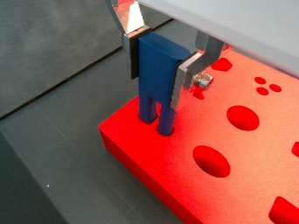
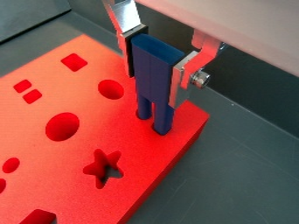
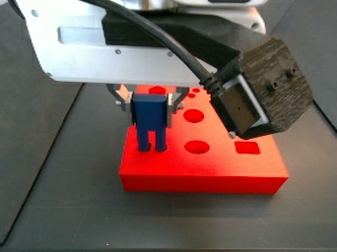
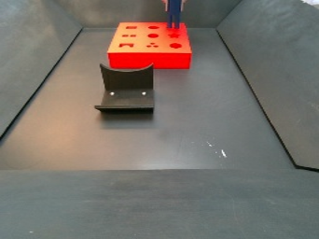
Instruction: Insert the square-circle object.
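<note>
The square-circle object [image 1: 152, 96] is a blue peg with two thin legs, held upright. My gripper [image 1: 158, 70] is shut on its blocky upper body, a silver finger on each side. The leg tips meet the top of the red board [image 1: 152, 153] close to one corner; I cannot tell whether they sit in holes. The peg [image 2: 153, 83], gripper [image 2: 156, 61] and board [image 2: 70, 96] show alike in both wrist views. In a side view the peg [image 3: 150, 120] stands on the board's [image 3: 198, 175] left part under the gripper [image 3: 149, 96]. Far off, the peg [image 4: 174, 11] shows above the board [image 4: 149, 58].
The board has round, square and star-shaped holes [image 2: 104, 166]. The fixture [image 4: 126, 89] stands on the dark floor in front of the board. Sloping dark walls [image 4: 37, 84] enclose the floor. A bulky dark camera block [image 3: 263, 89] hangs off the wrist beside the board.
</note>
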